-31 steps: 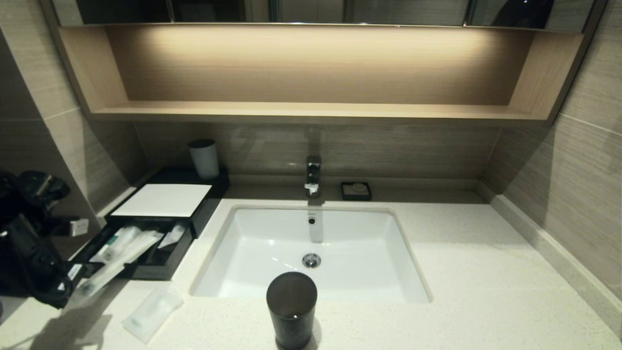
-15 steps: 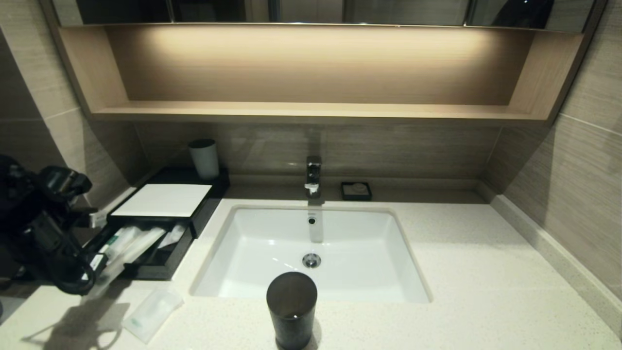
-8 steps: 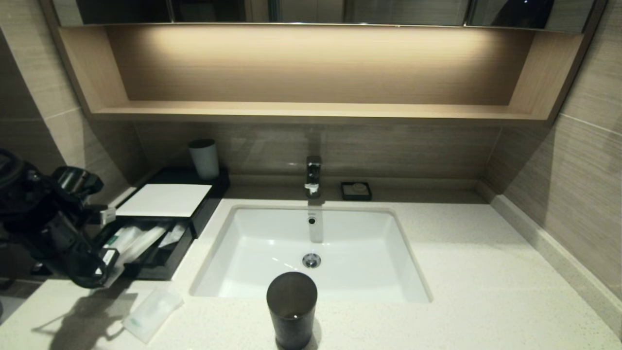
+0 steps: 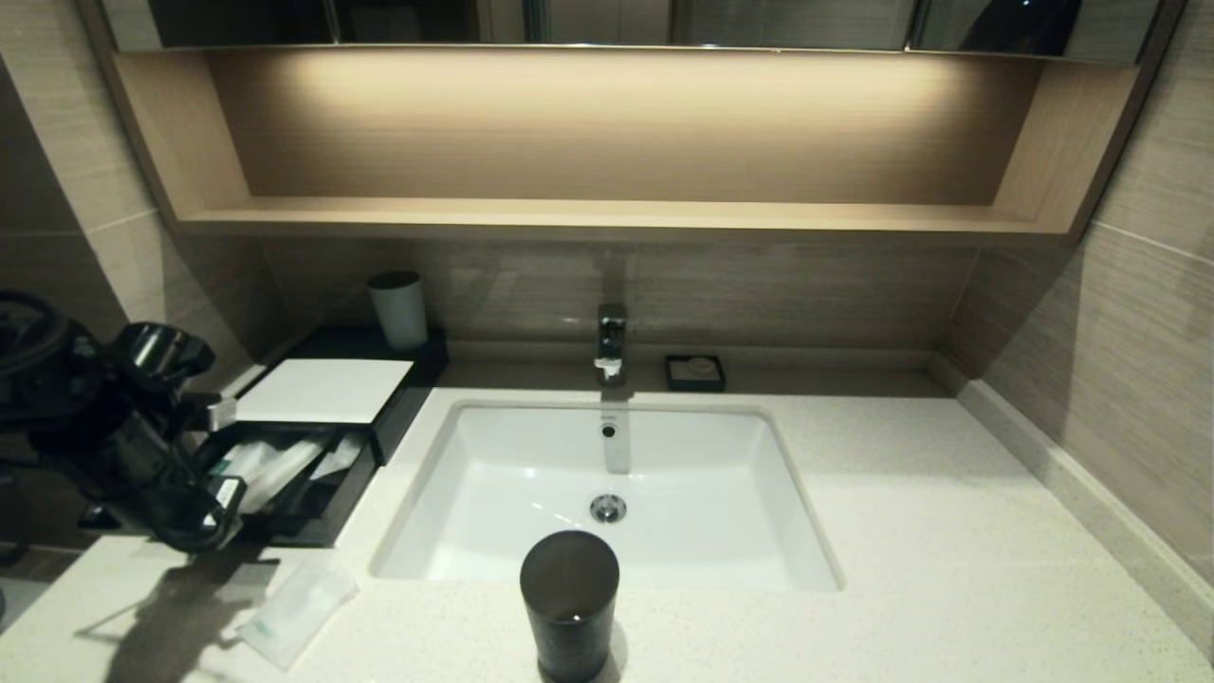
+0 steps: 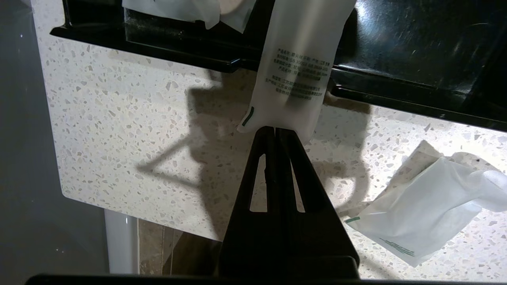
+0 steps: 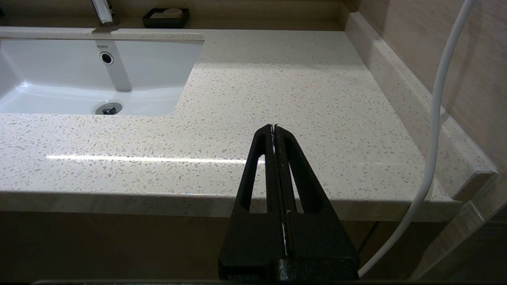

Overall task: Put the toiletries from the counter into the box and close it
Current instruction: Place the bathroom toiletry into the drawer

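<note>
The black box (image 4: pixel 322 389) with its white sheet top stands at the left of the counter (image 4: pixel 901 531), its drawer (image 4: pixel 318 522) pulled open. Two long clear-wrapped packets (image 4: pixel 275 470) lie in the drawer. One packet (image 5: pixel 301 59) crosses the drawer's front wall (image 5: pixel 178 43), its near end over the counter. My left gripper (image 4: pixel 223 526) is shut on that end (image 5: pixel 274 130). The small sachet (image 4: pixel 299 607) with green print lies on the counter just in front of the drawer; it also shows in the left wrist view (image 5: pixel 427 206). My right gripper (image 6: pixel 273 126) is shut and empty, off the counter's front right edge.
A black cup (image 4: pixel 569 602) stands at the front edge before the white basin (image 4: pixel 474 531). A tap (image 4: pixel 612 341) and a small black soap dish (image 4: pixel 695 372) are behind the basin. A pale cup (image 4: pixel 398 308) stands on the back of the box. A white cable (image 6: pixel 439 99) hangs beside my right gripper.
My left gripper has moved right and toward the drawer, carrying the long packet's near end with it, so more of the packet now lies in the drawer. The sachet has not moved.
</note>
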`<state>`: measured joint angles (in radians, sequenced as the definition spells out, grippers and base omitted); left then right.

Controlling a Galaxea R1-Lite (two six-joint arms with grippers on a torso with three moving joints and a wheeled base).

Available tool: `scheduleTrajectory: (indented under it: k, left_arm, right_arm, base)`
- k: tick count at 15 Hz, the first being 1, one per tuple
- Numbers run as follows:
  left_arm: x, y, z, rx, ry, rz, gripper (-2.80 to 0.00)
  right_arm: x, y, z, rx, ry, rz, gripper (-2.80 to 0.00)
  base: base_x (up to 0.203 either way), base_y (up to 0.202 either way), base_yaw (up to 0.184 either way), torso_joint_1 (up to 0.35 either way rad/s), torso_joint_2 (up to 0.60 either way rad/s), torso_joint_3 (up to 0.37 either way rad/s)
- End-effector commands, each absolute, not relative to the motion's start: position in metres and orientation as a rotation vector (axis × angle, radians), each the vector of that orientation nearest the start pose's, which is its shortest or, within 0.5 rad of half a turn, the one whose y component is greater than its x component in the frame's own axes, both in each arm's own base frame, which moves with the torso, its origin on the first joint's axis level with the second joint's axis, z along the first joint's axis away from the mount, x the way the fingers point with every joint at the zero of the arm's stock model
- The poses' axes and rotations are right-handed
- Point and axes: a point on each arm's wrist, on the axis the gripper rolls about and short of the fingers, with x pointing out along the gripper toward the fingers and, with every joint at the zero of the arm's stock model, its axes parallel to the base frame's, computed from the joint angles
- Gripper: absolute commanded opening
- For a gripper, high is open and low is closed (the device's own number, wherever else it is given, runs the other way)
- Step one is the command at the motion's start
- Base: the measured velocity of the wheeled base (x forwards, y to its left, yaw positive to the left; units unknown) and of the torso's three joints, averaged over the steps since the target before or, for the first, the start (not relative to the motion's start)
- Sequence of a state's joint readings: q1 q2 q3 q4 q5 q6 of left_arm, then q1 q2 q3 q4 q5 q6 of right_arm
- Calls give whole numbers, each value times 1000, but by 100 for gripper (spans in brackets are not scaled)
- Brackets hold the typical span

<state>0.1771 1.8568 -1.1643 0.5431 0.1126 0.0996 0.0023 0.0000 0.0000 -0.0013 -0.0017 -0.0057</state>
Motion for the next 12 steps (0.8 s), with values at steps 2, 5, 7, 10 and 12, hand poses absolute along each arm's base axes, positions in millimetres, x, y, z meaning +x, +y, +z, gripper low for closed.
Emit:
scheduleTrajectory:
  k: [2,5,7,10,12]
  left_arm:
    - [298,53,139,51,1231,186,-280]
    - [302,51,138,48,1206,189,-280]
    - [303,50,138,49,1198,188,-280]
    - [305,51,138,50,1184,189,-280]
    - [308,51,136,50,1177,190,-280]
  right_arm:
    - [-23,0,75,-6,0,0,-280]
    - [-23,0,75,-6,0,2,-280]
    - [-23,0,75,-6,0,0,-280]
    - [-23,0,75,-6,0,0,-280]
    - [-23,0,75,-6,0,2,-280]
  base:
    - [0,0,0,0,0,0]
    - [0,0,0,0,0,0]
    - [0,0,0,0,0,0]
    - [0,0,0,0,0,0]
    - [0,0,0,0,0,0]
